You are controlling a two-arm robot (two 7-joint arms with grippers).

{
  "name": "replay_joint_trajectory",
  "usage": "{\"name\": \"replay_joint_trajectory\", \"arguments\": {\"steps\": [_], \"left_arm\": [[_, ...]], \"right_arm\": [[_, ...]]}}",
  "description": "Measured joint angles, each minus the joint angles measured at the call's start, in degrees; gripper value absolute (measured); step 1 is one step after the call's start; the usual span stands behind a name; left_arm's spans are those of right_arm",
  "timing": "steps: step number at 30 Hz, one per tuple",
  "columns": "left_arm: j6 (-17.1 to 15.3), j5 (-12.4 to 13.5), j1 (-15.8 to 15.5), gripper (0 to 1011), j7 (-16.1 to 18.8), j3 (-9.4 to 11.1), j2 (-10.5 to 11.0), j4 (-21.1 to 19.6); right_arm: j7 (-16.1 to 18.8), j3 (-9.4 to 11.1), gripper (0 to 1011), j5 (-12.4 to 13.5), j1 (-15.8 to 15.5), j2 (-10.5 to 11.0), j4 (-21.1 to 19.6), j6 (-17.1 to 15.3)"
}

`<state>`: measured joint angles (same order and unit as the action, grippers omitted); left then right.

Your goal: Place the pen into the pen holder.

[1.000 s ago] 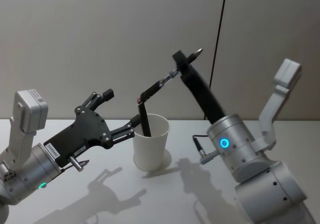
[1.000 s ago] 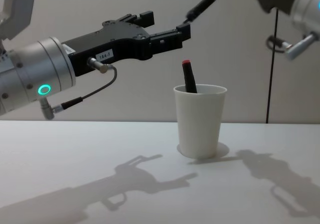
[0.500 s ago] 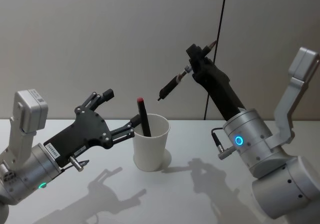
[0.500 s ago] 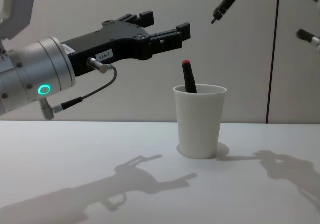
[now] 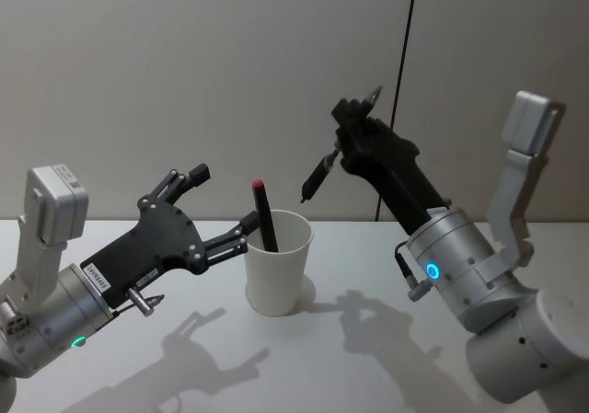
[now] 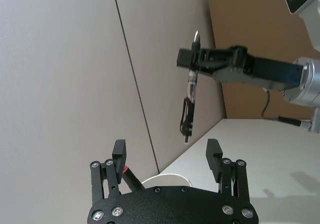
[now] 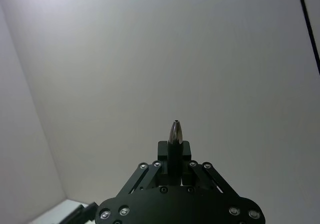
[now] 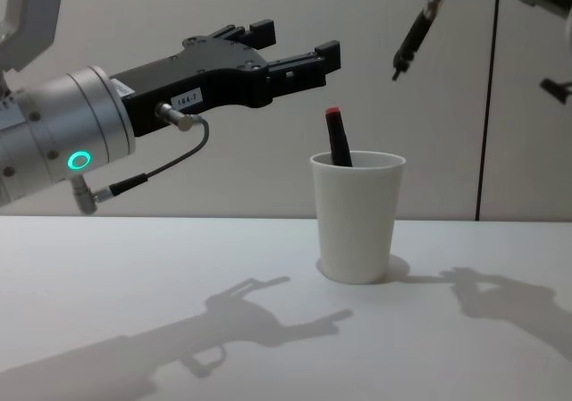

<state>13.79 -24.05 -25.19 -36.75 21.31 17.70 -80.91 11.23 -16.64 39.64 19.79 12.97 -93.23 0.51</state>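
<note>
Pen point(image 5: 318, 176) is high in the air, gripped by the right gripper point(image 5: 354, 119), above the cup point(image 5: 276, 261) and to its right, well apart from the rim. The fingers are closed on the pen's upper part, near the metal tip point(image 7: 175, 132), which sticks out past them and points up. The long axis is steep but tilted: the lower end comes down toward the robot's left, toward the cup. The body is slim and dark, with a clear or pale section just under the gripper.

In the left wrist view the pen point(image 6: 189, 103) hangs nearly upright beyond the left fingers point(image 6: 118, 151).

The left gripper point(image 5: 219, 209) is open and holds nothing; it hovers just left of the cup, clearly above rim height.

The cup is white paper, wider at the top, and stands upright on the white table point(image 5: 304, 367). Inside it leans a black marker point(image 8: 338, 137) with a red top, which sticks out above the rim.
</note>
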Motion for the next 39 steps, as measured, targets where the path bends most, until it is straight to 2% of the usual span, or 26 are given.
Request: {"name": "replay_joint_trajectory", "arguments": {"steps": [6,12,17,23,30,39], "left_arm": [[0.0,0.0,0.0,1003,0.0,0.0,0.0,0.0],[0.0,0.0,0.0,1003,0.0,0.0,0.0,0.0],[0.0,0.0,0.0,1003,0.0,0.0,0.0,0.0],[0.0,0.0,0.0,1003,0.0,0.0,0.0,0.0],[0.0,0.0,0.0,1003,0.0,0.0,0.0,0.0],[0.0,0.0,0.0,1004,0.0,0.0,0.0,0.0]], "right_arm": [[-0.3,-1.5,133,-4.0,0.8,0.9,1.7,1.0],[-1.3,-3.7,133,-9.6,2.1,1.4,4.7,2.1],[-2.3,-5.7,133,-14.0,3.5,1.3,8.1,3.1],[-3.2,-7.5,133,-18.1,5.3,0.4,12.0,4.5],[-4.0,-8.3,133,-20.6,7.1,-1.1,15.0,6.5],[-4.7,-8.4,134,-22.1,8.5,-2.5,16.3,7.9]]}}
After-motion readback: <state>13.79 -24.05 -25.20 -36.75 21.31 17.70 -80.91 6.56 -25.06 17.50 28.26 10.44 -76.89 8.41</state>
